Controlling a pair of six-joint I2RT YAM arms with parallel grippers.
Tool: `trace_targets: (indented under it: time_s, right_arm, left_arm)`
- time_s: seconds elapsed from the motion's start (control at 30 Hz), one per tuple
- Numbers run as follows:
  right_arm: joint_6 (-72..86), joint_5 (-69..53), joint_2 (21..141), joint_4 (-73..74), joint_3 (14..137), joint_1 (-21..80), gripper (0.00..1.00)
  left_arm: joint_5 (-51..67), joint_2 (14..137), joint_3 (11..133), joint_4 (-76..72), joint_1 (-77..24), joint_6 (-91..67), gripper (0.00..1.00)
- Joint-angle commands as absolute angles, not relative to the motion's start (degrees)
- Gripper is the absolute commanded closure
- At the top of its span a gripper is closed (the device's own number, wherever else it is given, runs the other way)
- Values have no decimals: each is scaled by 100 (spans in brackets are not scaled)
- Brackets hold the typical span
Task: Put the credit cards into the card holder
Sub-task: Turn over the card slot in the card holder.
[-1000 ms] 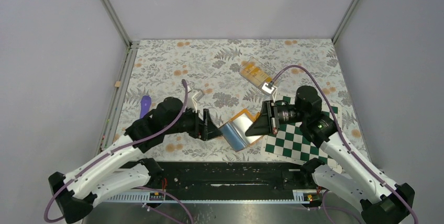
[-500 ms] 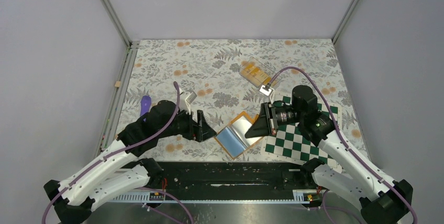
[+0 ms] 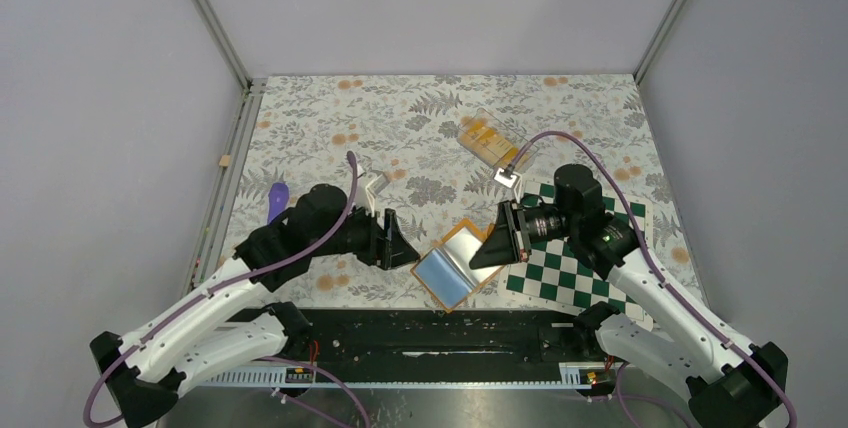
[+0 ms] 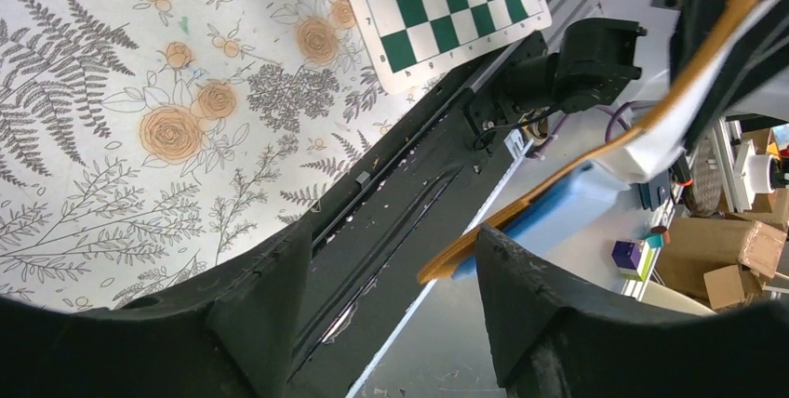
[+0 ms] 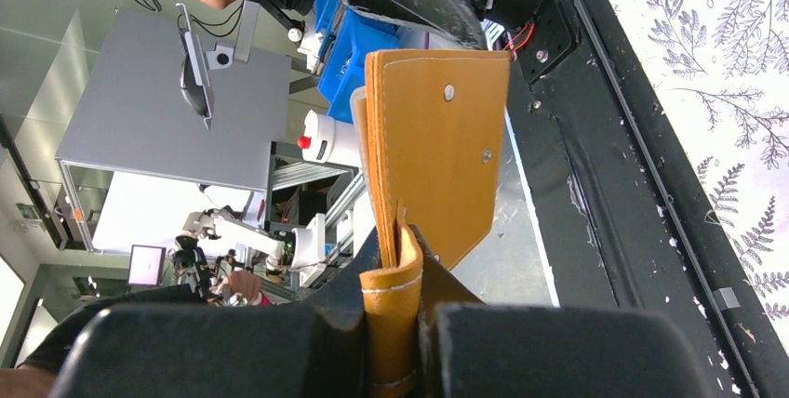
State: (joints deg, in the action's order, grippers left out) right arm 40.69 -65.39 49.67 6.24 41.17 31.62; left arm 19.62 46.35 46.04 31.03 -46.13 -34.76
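The card holder is open, blue inside up, and held in the air by the front edge of the desk, between the two arms. The right pincer is pinching its orange cover tight. The left pincer is spread wide, with a corner of the holder between its fingers but not squeezed. The credit cards sit in a clear box farther back, well apart. A green-and-white board lies under the right arm.
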Motion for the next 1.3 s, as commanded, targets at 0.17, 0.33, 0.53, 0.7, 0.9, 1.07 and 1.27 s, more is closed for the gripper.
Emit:
trace_targets:
  time_s: [0.17, 0.33, 0.53, 0.7, 0.9, 1.07, 1.27]
  right_arm:
    - [3546, -6400, 5019, 1098, 4165, 3199, 100]
    - [3100, -5883, 5013, 1911, 4411, 3199, 100]
    - [2940, -4884, 4793, 2296, 4452, 3194, 100]
    - [3102, -4032, 4459, 2294, 4368, 3199, 100]
    - [3188, -3883, 4428, 2260, 4236, 3204, 100]
    - [3205, -3870, 4414, 2264, 4178, 3208, 100]
    - [3206, -3920, 4474, 2259, 4150, 3208, 100]
  left_arm:
    - [2110, 4219, 4960, 2872, -4601, -3424, 36]
    - [1967, 4390, 5174, 2875, -4782, -3431, 40]
    - [1230, 4983, 5495, 3039, -5384, -3565, 43]
    - [595, 5463, 5552, 3072, -5713, -4073, 43]
    - [310, 6031, 5515, 2819, -5894, -4762, 41]
    - [424, 6373, 5470, 2353, -5933, -5085, 40]
    - [478, 6810, 5612, 2301, -5972, -5197, 40]
